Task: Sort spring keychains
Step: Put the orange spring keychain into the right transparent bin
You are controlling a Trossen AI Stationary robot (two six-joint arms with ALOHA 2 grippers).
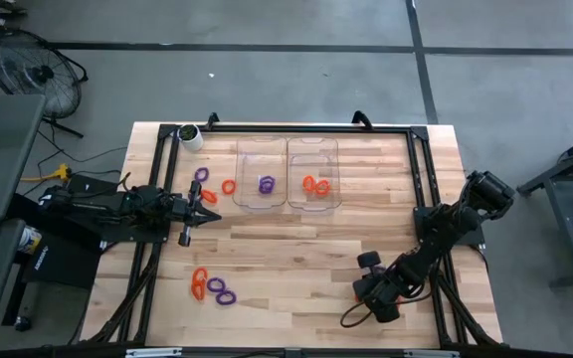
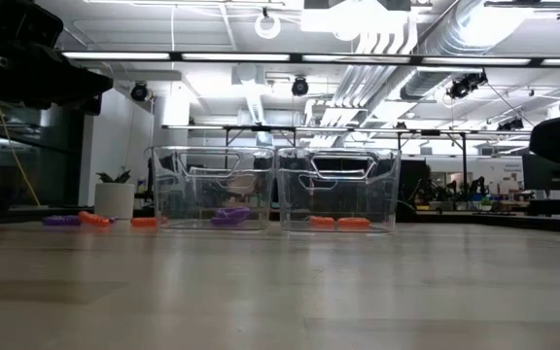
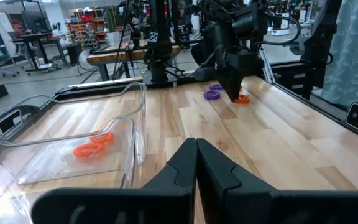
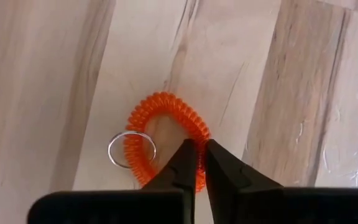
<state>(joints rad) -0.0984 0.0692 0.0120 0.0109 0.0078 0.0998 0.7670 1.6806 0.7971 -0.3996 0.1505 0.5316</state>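
Right end effector [image 4: 196, 163] is clenched on one orange spring keychain [image 4: 166, 99]. Its fingers pinch across the coil band at one side of the loop. The keychain lies flat on the wooden surface [image 1: 296, 249], not lifted. Its oval runs away from the fingertips, and its small metal ring [image 4: 110, 149] is on the far side of the loop from the pinch.

Landmark: the clear tray with orange keychains [image 1: 312, 142].
- Right end effector [image 1: 364, 290] is well apart from that tray, towards the near edge. The arm hides the grasped keychain from above.
- Likely next move: lift, then carry towards the tray. The right arm is the nearer one for this piece.
- Purple tray [image 1: 263, 142] touches the landmark tray's left side.
- Left end effector [image 1: 207, 216] is clenched on nothing, waiting left of both trays.
- Loose keychains are left of the trays [image 1: 229, 186], and more lie near the front edge [image 1: 222, 291].

Risk: the thin pinch on the coil could slip or stretch on lifting.
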